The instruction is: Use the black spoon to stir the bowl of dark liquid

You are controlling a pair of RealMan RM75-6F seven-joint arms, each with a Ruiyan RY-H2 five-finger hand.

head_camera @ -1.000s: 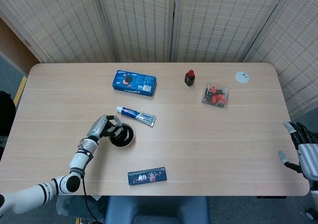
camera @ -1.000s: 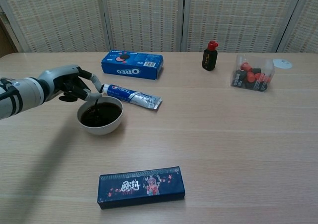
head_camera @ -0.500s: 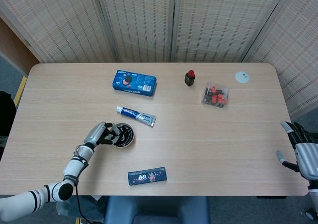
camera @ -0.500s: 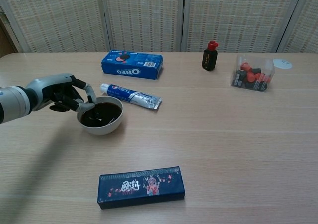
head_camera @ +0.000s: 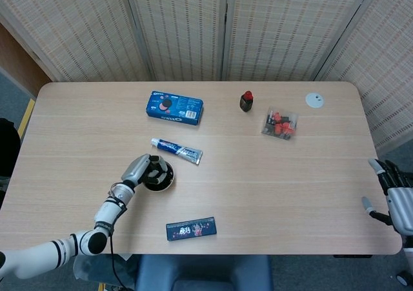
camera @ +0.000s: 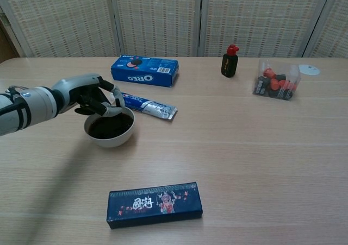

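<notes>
A white bowl (camera: 111, 140) of dark liquid (camera: 110, 125) stands on the table's left half, also seen from the head view as bowl (head_camera: 169, 182). My left hand (camera: 95, 95) hangs over the bowl's far left rim, fingers curled down toward the liquid. It pinches the black spoon, which the fingers almost wholly hide in both views. From above, the left hand (head_camera: 143, 168) covers the bowl's left side. My right hand (head_camera: 395, 197) hovers past the table's right edge, fingers apart, holding nothing.
A toothpaste tube (camera: 148, 106) lies just behind the bowl and a blue Oreo box (camera: 144, 70) farther back. A dark blue box (camera: 154, 203) lies near the front edge. A red-capped black bottle (camera: 230, 61), a clear tub of red pieces (camera: 277, 81) and a white disc (camera: 309, 69) stand far right.
My left hand swung from the bowl's left side, drew back to the left rim, then came right over the far left rim. The right hand barely shifted.
</notes>
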